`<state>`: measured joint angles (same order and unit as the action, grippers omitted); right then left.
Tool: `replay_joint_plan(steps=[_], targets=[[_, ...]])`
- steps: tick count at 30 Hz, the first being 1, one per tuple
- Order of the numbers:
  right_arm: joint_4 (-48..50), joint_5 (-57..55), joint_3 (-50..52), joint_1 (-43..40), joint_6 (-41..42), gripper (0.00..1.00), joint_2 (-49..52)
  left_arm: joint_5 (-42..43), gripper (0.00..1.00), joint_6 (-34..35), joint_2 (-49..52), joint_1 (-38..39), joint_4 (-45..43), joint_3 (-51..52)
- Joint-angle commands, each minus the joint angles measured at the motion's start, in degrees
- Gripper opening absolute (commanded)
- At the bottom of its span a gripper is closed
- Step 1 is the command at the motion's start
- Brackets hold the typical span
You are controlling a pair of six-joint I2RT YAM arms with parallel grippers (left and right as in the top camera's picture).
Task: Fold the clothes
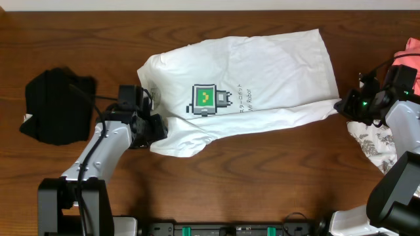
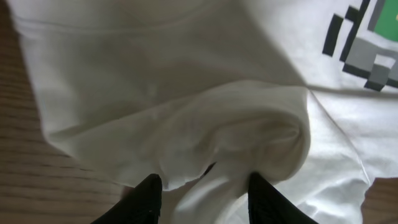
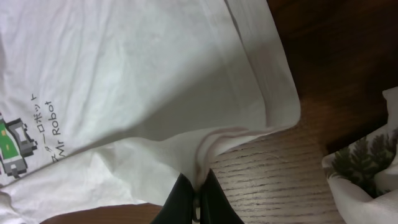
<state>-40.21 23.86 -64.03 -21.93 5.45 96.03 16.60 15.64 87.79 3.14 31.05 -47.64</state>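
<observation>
White T-shirt: pixel-robot print, caption reads "Mr Robot".

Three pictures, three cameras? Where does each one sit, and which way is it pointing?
Overhead: fixed above the table, looking straight down at the white T-shirt; left arm and right arm show.
Left wrist: on the left arm, looking along the left gripper at a bunched shirt fold; its black fingertips stand apart.
Right wrist: on the right arm, looking along the right gripper, pinched shut on the shirt's edge; leaf-patterned cloth beside.
Shared: the green pixel print shows in all three.
</observation>
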Motion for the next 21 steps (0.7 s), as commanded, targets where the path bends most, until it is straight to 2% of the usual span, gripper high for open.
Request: replay_joint_plan(steps=[1, 7, 12, 21], targets=[[-0.07, -0.02, -1.31, 0.37, 0.5, 0.01, -0.87, 2.47, 0.46, -0.42, 0.09, 1.31, 0.17, -0.48], [-0.07, -0.07, -1.31, 0.37, 0.48, 0.01, -0.87, 4.39, 0.46, -0.52, 0.09, 2.58, 1.49, -0.5], [-0.28, -0.07, -1.31, 0.37, 0.48, 0.01, -0.87, 4.37, 0.52, -0.52, 0.09, 2.58, 2.6, -0.5], [-0.28, -0.07, -1.31, 0.37, 0.48, 0.01, -0.87, 4.33, 0.52, -0.55, 0.09, 2.58, 5.35, -0.5]])
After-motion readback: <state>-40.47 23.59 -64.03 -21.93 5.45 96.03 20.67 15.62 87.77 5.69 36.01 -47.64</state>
